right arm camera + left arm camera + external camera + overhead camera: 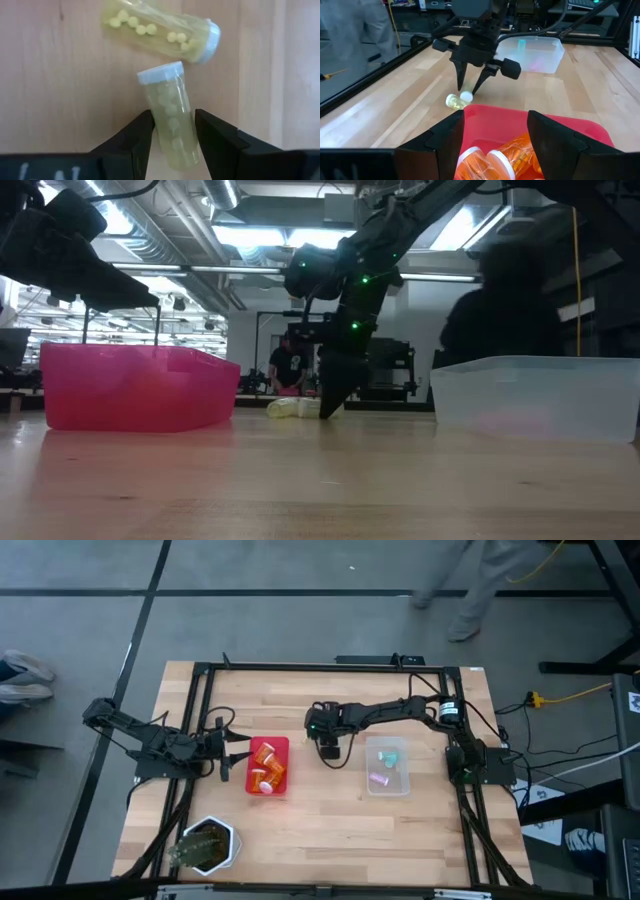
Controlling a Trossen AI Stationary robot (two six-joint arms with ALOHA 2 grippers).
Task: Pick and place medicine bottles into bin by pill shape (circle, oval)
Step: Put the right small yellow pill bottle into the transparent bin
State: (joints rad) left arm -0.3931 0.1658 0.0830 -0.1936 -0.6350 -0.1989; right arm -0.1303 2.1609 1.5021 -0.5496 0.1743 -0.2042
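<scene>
The right gripper point(172, 137) is down at the wooden bench point(330, 820), between the pink bin point(268, 766) and the clear bin point(388, 766), with its fingers pointing at the surface. Its two dark fingers point(135, 140) are closed narrowly on a yellow-green vial point(170, 115) with a white cap, the vial's body sitting between them and its cap end sticking out beyond the fingertips. A second yellow-green vial point(160, 30), filled with small round pills, lies on its side on the bench just beyond the held one, its capped end close to the held vial's cap; whether the two touch cannot be told. In the low view the gripper's tips reach the bench beside the pale vials point(290, 408). The pink bin holds several orange bottles point(265, 765) with white caps, lying on their sides. The clear bin holds a teal vial point(392, 755) and a pink vial point(379, 779), well apart from each other. The left gripper point(236, 753) waits at the pink bin's outer edge, its fingers partly open over the rim above the orange bottles. A white hexagonal pot point(208, 845) stands near the bench's front left corner.
</scene>
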